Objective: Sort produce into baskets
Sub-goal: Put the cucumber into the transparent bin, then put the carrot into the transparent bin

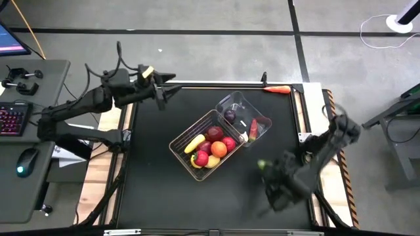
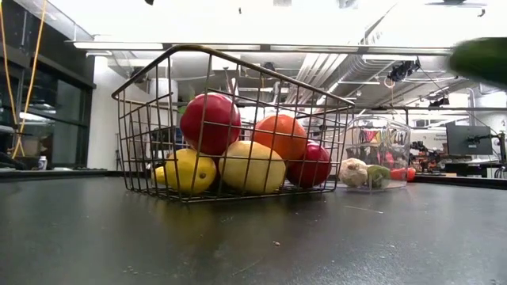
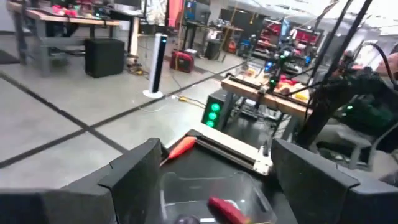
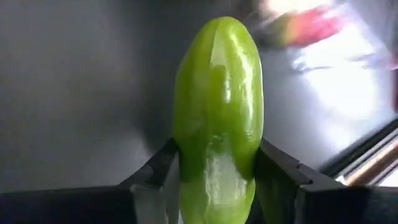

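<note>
Risk: the cucumber [image 4: 217, 106] is gripped only near one end, so it may pivot or slip out during transfer and roll across the table [image 1: 157, 190].

The right gripper [image 1: 264, 168] is clenched on the cucumber, above the table near its right edge, apart from the wire basket [image 1: 186, 155] and clear tub [image 1: 243, 103] at centre.

The left gripper [image 1: 172, 90] waits at the far edge, fingers spread, holding nothing.

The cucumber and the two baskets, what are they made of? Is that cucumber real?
The cucumber, pinched in the right tool, looks like glossy moulded plastic: smooth skin with bright highlights, so probably a toy. The wire basket looks like thin shiny metal rods in a grid. The tub looks like clear hard plastic, since the table shows through its wall.
</note>
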Controlling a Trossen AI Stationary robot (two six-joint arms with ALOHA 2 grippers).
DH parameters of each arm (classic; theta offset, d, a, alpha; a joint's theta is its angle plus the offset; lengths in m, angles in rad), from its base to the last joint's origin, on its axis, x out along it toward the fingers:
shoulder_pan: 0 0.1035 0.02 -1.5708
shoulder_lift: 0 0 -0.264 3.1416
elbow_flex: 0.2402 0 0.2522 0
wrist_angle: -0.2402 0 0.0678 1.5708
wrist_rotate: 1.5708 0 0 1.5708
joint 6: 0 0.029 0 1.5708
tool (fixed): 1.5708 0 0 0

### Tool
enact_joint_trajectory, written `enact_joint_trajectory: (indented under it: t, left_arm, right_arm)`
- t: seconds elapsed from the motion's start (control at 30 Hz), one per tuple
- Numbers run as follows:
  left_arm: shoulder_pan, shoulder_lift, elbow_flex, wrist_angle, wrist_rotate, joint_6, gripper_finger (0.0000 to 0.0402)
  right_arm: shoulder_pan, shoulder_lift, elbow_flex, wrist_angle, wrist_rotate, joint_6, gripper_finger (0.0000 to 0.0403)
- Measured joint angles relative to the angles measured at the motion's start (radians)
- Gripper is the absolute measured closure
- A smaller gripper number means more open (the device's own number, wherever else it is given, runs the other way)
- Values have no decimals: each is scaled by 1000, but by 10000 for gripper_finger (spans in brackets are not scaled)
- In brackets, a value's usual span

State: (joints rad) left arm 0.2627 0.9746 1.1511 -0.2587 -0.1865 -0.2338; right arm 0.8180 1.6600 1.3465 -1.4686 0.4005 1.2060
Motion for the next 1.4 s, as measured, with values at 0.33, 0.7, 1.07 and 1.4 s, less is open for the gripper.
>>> enact_joint_trajectory:
  t: [0.33,0.7,1.07,1.4]
  left_arm:
    - [21,-12,0,-174,0,102,108]
    - [20,-13,0,-243,1,169,108]
    - [25,-20,0,-277,1,221,108]
    - [26,29,0,-309,1,157,108]
  right_arm:
    - [-466,-220,-60,127,334,-82,142]
    - [-851,-225,-52,580,120,-528,116]
    - [-1115,-227,104,305,136,-272,114]
    - [-1567,-227,-156,533,56,216,114]
